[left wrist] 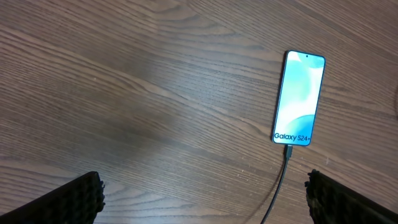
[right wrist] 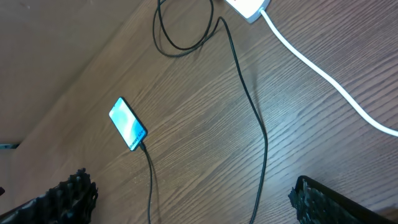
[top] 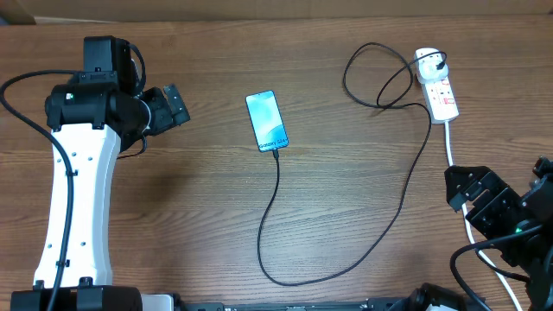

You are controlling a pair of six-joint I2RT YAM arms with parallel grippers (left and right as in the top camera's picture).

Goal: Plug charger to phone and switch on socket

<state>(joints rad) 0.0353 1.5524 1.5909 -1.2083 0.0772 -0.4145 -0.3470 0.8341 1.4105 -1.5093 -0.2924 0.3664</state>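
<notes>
Nearby, charger [top: 277, 173] in loops beside socket [top: 436, 84] and white cord [top: 448, 142].

Overhead camera looks straight down on the brown wood-grain table [top: 346, 216]. Left wrist camera hangs close over the slim blue-screened smartphone [left wrist: 299, 98]; right wrist camera sees that smartphone from farther off, at a slant. All three share it.

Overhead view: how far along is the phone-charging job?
Done: the thin black charger cable looks plugged into the bottom edge of the slim blue-screened phone. In hand: nothing; the left gripper and right gripper are open, empty and clear of the cable. Left: the switch on the narrow white power strip; whether it is on is too small to tell.
</notes>
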